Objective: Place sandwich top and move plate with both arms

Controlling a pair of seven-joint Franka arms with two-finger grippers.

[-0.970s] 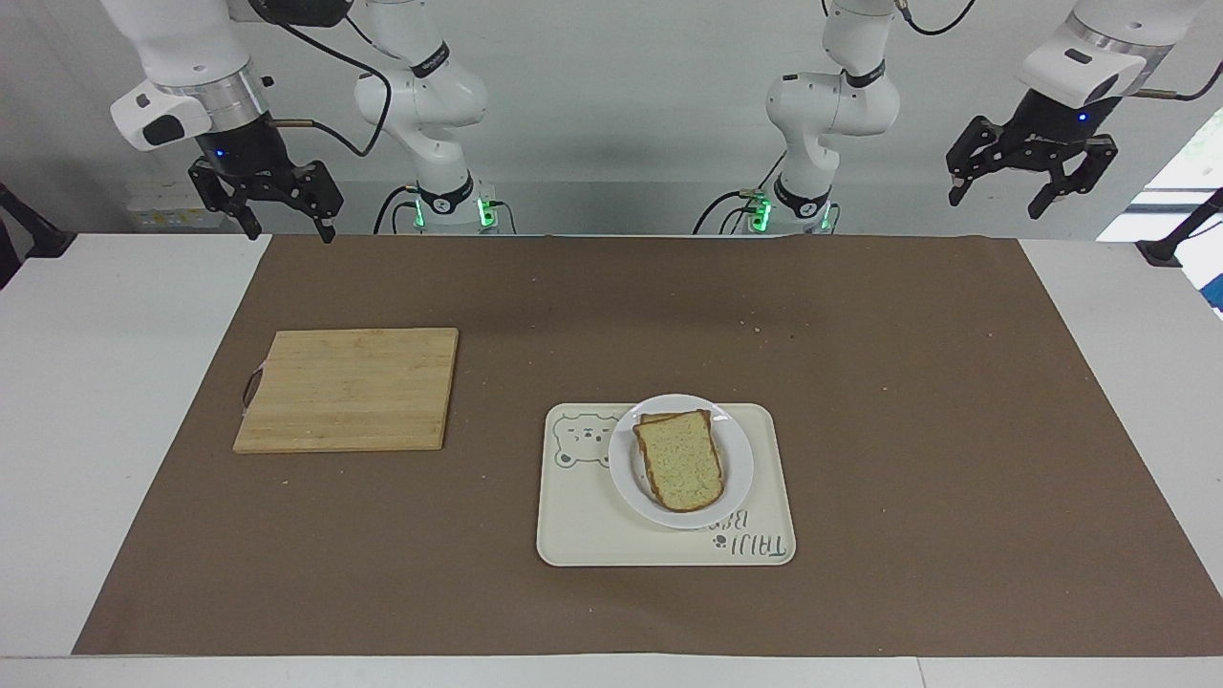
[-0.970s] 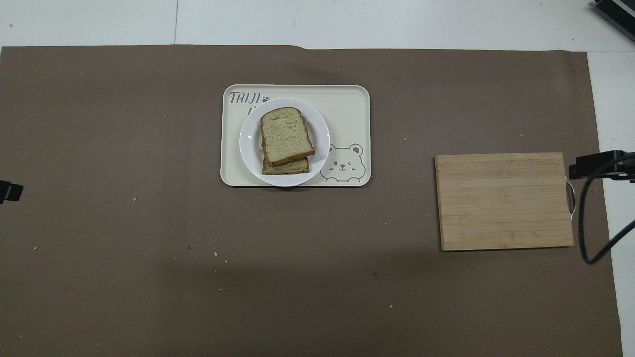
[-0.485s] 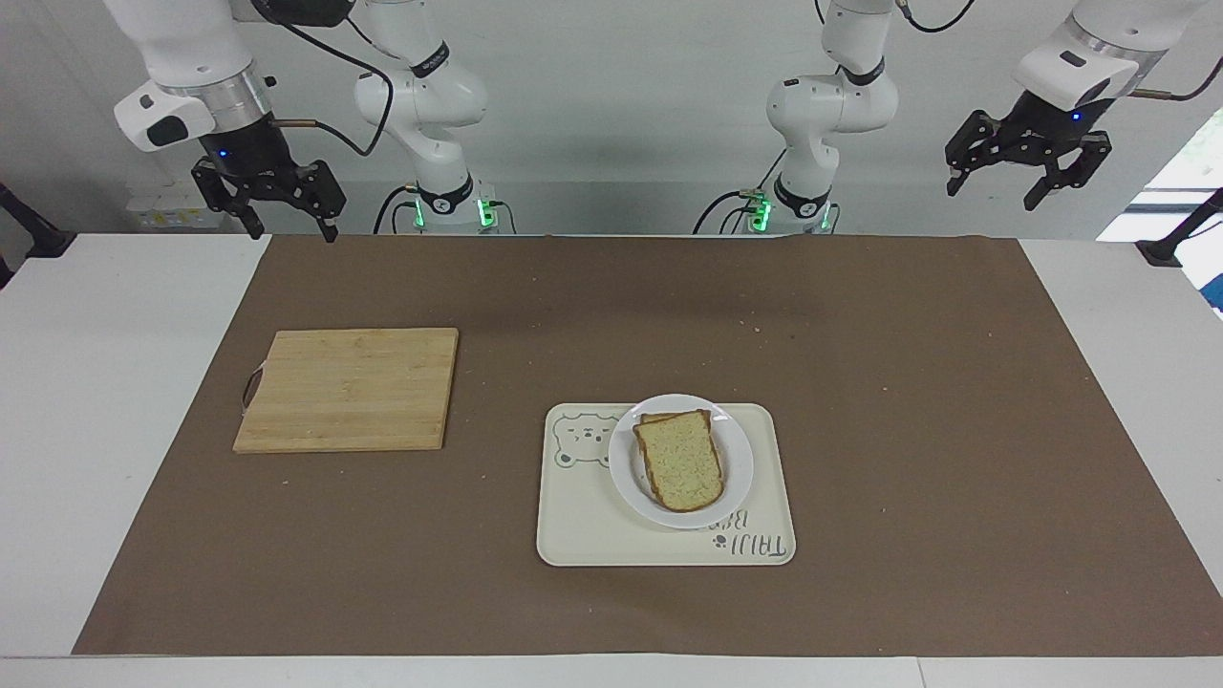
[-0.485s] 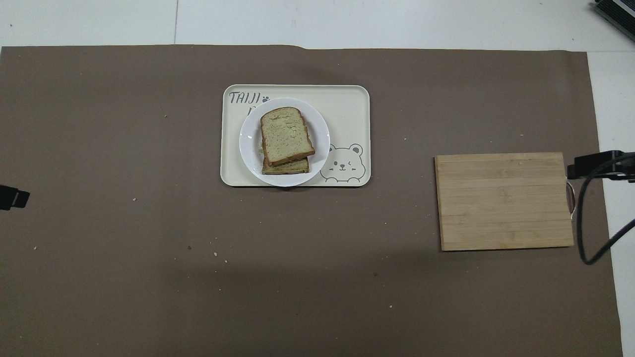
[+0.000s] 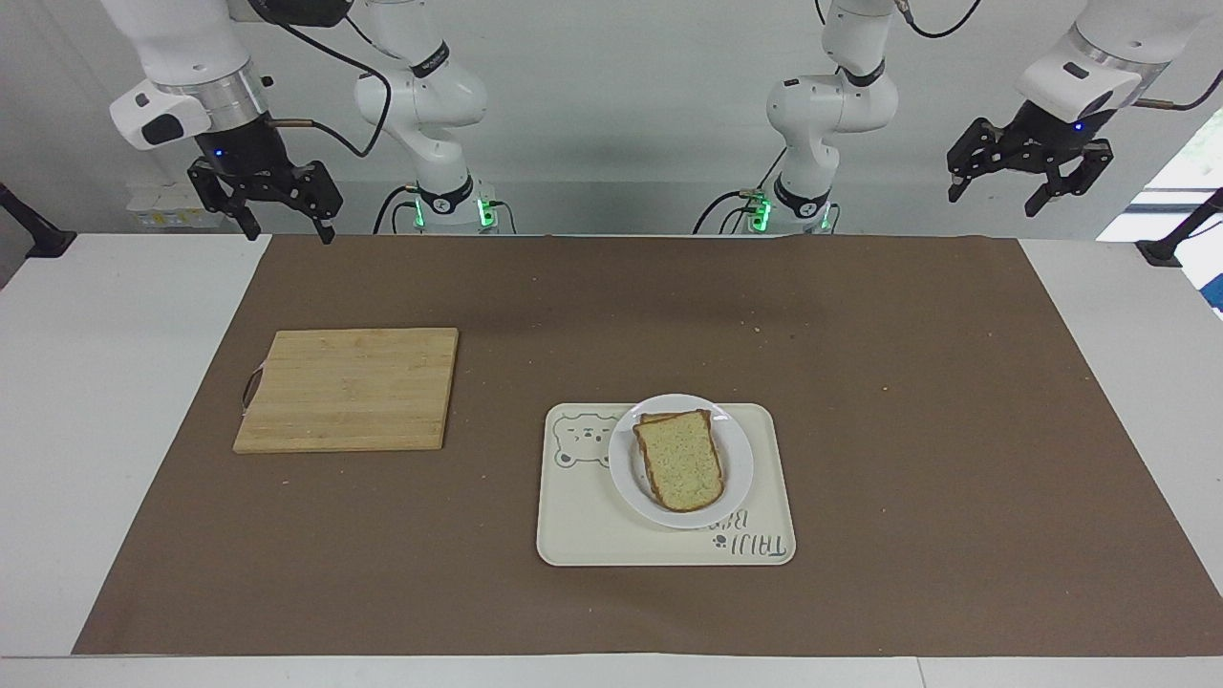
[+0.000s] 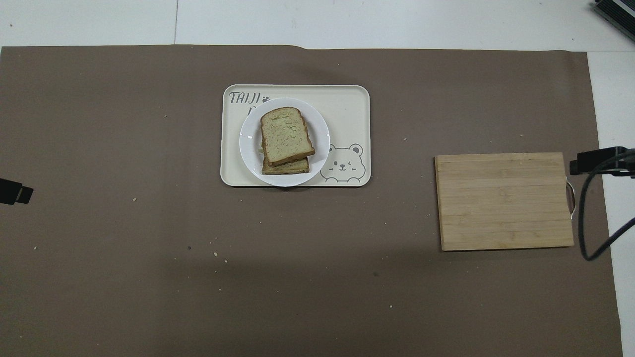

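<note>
Sandwich top (image 5: 679,461) caps the stack on the plate (image 5: 736,478); my left gripper (image 5: 1030,174) and right gripper (image 5: 266,203) hang open, well away from the plate.

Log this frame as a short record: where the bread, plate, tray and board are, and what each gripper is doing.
top slice: on a lower slice, on the plate
plate: on the tray, toward the left arm's end of it
tray: mid-mat
board: bare, toward the right arm's end
left gripper: open, raised, holding nothing
right gripper: open, raised, holding nothing
</note>
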